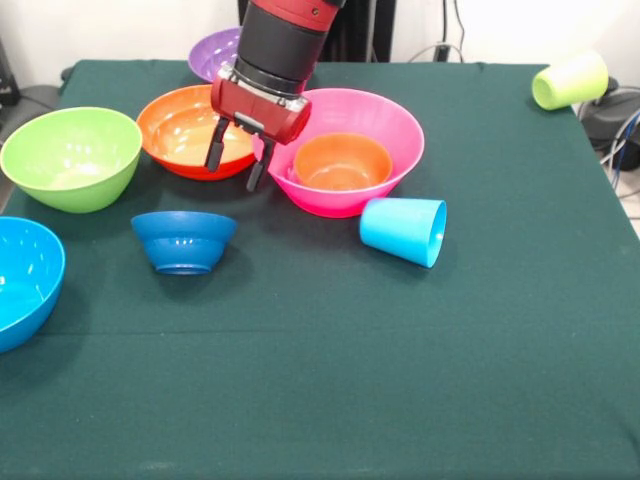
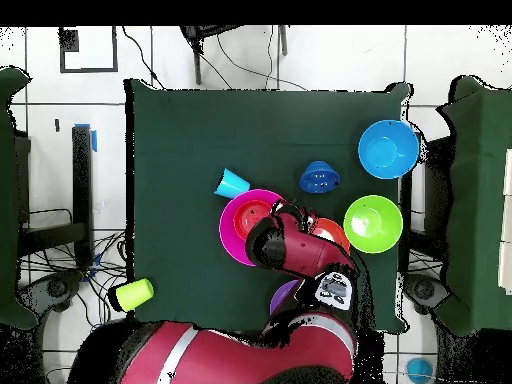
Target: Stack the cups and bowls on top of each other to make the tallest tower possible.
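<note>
light blue bowl (image 1: 25,280) sits nearest; beside the spread-fingered, empty gripper (image 1: 234,162), light blue cup (image 1: 404,229) lies sideways, mouth facing away.

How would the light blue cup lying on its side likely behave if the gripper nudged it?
The blue cup lies on its side on the cloth, so it would probably roll. Being tapered, it would likely curve rather than run straight. Its glossy plastic looks light and perhaps slippery.

Open pincer (image 1: 238,160) hangs between orange-red bowl (image 1: 185,130) and pink bowl (image 1: 350,150).
</note>
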